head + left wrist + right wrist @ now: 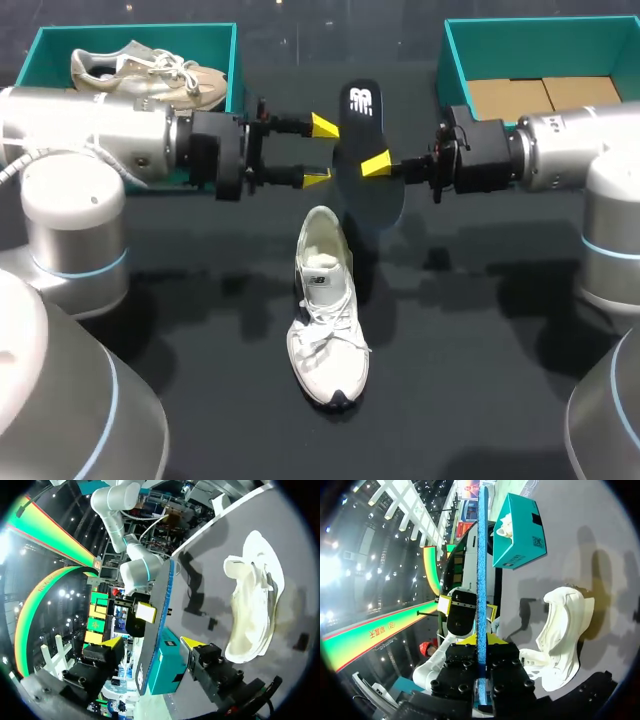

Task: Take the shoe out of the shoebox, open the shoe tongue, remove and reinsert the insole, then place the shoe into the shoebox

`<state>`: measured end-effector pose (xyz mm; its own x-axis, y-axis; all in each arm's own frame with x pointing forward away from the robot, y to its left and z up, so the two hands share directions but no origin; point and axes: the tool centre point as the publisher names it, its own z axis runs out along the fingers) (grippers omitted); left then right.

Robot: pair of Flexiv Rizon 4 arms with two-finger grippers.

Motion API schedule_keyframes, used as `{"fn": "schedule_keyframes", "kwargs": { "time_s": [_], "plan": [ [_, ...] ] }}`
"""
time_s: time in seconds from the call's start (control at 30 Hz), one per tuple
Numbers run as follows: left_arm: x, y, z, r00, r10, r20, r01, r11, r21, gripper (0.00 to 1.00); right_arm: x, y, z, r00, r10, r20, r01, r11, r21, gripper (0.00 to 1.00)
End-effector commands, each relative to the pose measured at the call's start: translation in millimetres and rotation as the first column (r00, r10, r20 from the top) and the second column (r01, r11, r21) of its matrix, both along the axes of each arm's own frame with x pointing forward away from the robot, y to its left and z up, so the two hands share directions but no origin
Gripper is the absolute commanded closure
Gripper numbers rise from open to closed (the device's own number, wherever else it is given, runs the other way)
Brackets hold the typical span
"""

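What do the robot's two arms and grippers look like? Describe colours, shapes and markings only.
The left arm and right arm are thick, rounded silver-grey tubes with light blue rings at the joints. Each ends in a black block: the left gripper and right gripper, each with two slim black fingers ending in bright yellow wedge tips.

Head view looks down on the table [480, 350] from above; both wrist views, close in, face each other across the insole [482, 580].
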<state>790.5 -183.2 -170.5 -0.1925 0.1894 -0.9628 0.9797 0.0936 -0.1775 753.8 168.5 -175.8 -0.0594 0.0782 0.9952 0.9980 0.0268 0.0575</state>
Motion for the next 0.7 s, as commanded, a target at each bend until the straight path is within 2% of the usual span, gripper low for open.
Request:
{"fn": "schedule_keyframes", "kwargs": {
  "time_s": [0.03, 0.43, 0.53, 0.6, 0.7],
  "plan": [
    [-14.3, 20.5, 12.4, 1.0, 0.007, -0.005, -0.007, 0.998, 0.064, 0.0, -0.7, -2.8, -1.1, 1.0, -0.002, 0.0, 0.002, 1.0, 0.003, 1.0],
    [-14.3, 20.5, 12.4, 1.0, 0.007, -0.005, -0.007, 0.998, 0.064, 0.0, -0.7, -2.8, -1.1, 1.0, -0.002, 0.0, 0.002, 1.0, 0.003, 1.0],
    [-11.9, 15.9, 11.5, 0.988, 0.084, -0.13, -0.063, 0.986, 0.153, 0.0, 13.9, -5.9, -1.9, 0.999, -0.037, 0.015, 0.037, 0.999, -0.02, 1.0],
    [-8.3, 23.3, 11.7, 0.966, 0.109, -0.235, -0.069, 0.983, 0.171, 0.0, 18.5, -3.6, 0.2, 0.999, -0.024, 0.042, 0.026, 0.998, -0.053, 1.0],
    [3.0, 34.2, 6.4, 0.879, 0.194, -0.435, -0.077, 0.959, 0.272, 0.0, 24.5, -2.6, 1.3, 0.998, -0.022, 0.066, 0.027, 0.997, -0.079, 1.0]
  ]
}}
